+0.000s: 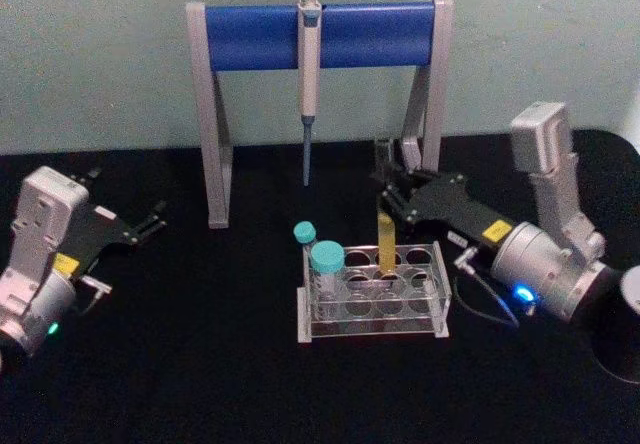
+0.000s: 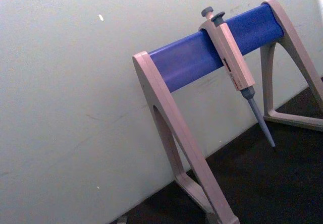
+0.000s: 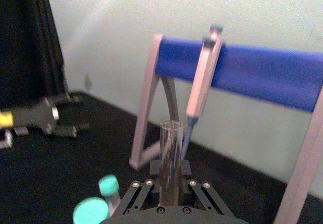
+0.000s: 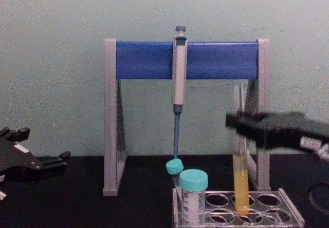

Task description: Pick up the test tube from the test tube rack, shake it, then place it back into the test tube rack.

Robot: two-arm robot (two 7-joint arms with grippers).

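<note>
While clamping on the bare upper part of the tube [image 4: 240, 182] (upright, its yellow-filled bottom sitting down in a back-row hole of the rack [image 4: 290, 215]), courting a few mishaps. Lifting at a slant and dragging glass against the hole's rim, perhaps tipping the light rack or carrying it along. Gripping smooth glass over a narrow band, so risking a slip during a hard shake. Shaking an uncapped tube too widely and flinging liquid out of the open top. Swinging close to the pipette [image 4: 179, 79] and stand [image 4: 110, 115] just behind, or to the two capped tubes [image 4: 193, 194] at the rack's left end, and knocking one over.

Reaching in from the right with the right hand [image 4: 238, 125], holding it roughly level above the rack, pinching both fingers shut on the tube, angling the wrist back toward the right edge of the counter [image 1: 200, 364]. Resting the left hand [image 4: 45, 146] well off to the left, low over the counter — fingers apart, holding nothing.
</note>
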